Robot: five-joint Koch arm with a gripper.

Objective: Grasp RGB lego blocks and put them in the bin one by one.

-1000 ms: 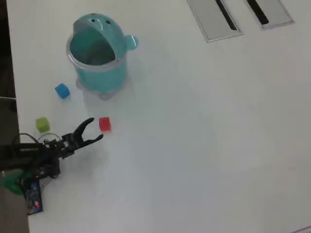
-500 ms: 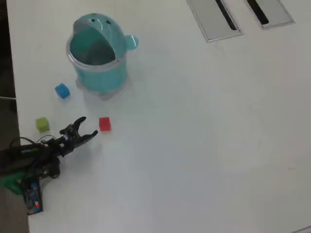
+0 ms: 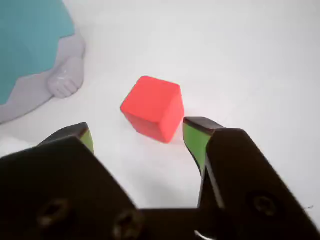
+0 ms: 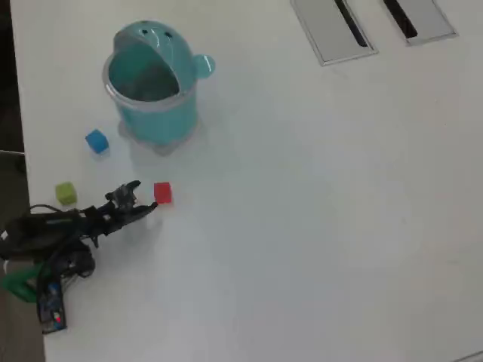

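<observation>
In the overhead view, the bin (image 4: 183, 113) stands on the counter (image 4: 317, 211) toward its upper left. One lego block (image 4: 96, 141) lies just left of and below the bin. A second block (image 4: 66, 193) lies lower, near the counter's left edge. A third block (image 4: 162, 193) lies level with it, below the bin. The gripper (image 4: 145, 196) sits between these two, just left of the third. In the wrist view, that block (image 3: 152, 107) sits just ahead of the parted fingers (image 3: 196, 137), with the bin (image 3: 30, 45) behind it to the left.

Bin (image 3: 30, 45) cropped by wrist view's left edge
</observation>
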